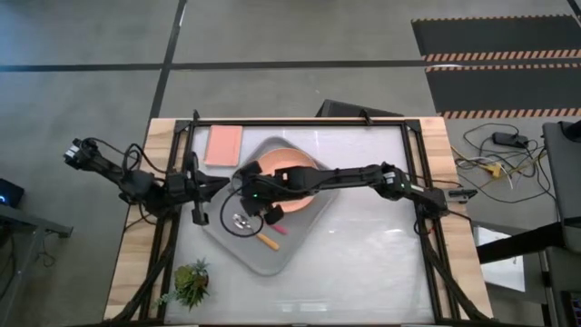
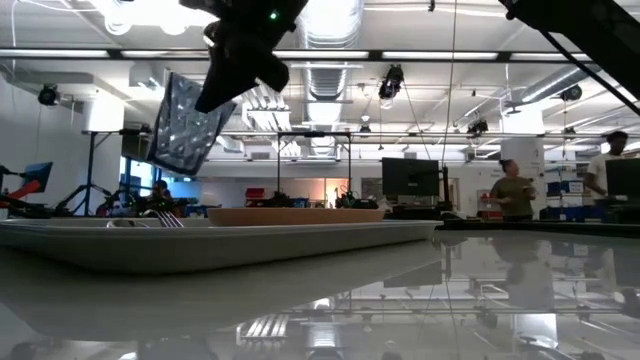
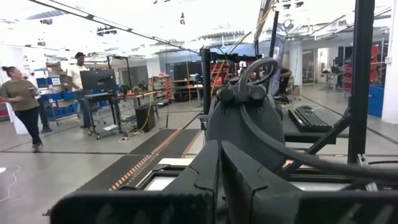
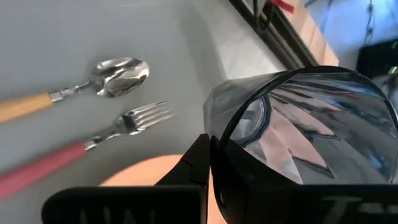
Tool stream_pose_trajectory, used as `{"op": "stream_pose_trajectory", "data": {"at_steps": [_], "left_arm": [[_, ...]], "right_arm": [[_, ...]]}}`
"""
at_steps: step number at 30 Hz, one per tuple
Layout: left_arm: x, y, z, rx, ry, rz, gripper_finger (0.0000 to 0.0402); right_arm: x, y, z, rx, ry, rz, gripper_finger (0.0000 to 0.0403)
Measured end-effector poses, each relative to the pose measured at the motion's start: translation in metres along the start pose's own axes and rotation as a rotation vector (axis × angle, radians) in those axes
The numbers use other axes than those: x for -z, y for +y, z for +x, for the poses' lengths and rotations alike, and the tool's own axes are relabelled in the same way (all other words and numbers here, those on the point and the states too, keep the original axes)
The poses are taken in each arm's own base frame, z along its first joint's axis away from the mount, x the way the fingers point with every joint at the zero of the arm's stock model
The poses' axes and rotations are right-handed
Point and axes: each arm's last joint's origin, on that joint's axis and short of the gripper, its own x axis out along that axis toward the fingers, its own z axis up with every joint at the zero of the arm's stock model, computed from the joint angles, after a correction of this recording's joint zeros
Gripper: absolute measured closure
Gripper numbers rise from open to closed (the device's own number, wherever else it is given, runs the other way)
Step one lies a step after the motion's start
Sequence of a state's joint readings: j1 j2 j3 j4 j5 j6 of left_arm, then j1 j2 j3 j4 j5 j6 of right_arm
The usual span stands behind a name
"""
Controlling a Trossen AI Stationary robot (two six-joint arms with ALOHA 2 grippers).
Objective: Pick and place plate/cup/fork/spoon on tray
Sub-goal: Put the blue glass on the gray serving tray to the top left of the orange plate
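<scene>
Right gripper (image 1: 257, 202) fingers clamped on cup (image 4: 298, 134) rim, cup airborne, tilted, above tray (image 1: 272, 259). We level cup, lower onto bare tray beside plate (image 1: 289, 165), clear of fork (image 4: 93, 140) and spoon (image 4: 87, 84). Left gripper (image 3: 221, 186) fingers closed, empty, parked at table's left edge.

A robotics lab or workshop: exposed ceiling ducts (image 2: 330, 75), monitors (image 2: 410, 178) on benches, striped floor mats (image 1: 495, 56), loose cables (image 1: 495, 163), and people (image 3: 22, 102) standing among equipment carts.

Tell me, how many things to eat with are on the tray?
2: the spoon and the fork, lying side by side on the tray beside the plate.
</scene>
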State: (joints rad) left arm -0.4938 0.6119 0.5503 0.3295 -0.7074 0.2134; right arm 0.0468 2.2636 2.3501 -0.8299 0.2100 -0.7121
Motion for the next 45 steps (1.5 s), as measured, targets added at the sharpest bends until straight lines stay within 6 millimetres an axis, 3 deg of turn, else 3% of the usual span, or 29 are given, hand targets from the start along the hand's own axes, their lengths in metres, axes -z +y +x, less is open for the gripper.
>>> {"op": "stream_pose_trajectory", "data": {"at_steps": [7, 14, 21, 29, 45], "left_arm": [[-0.001, 0.002, -0.002, 0.0, -0.002, -0.001, 0.0402], [-0.001, 0.003, -0.003, 0.001, 0.003, 0.003, 0.0402], [-0.001, 0.003, -0.004, 0.002, 0.006, 0.006, 0.0402], [-0.001, 0.004, -0.004, 0.001, 0.005, 0.005, 0.0402], [-0.001, 0.004, -0.005, 0.002, 0.008, 0.008, 0.0402]], "right_arm": [[-0.002, 0.002, 0.017, 0.035, -0.033, -0.149, 0.0394], [-0.007, 0.005, 0.035, 0.04, -0.125, -0.091, 0.0394], [-0.009, 0.007, 0.04, 0.007, -0.181, -0.042, 0.0394], [0.0, 0.022, 0.068, -0.053, -0.147, -0.046, 0.0394], [0.003, 0.022, 0.07, -0.061, -0.132, -0.057, 0.0394]]}}
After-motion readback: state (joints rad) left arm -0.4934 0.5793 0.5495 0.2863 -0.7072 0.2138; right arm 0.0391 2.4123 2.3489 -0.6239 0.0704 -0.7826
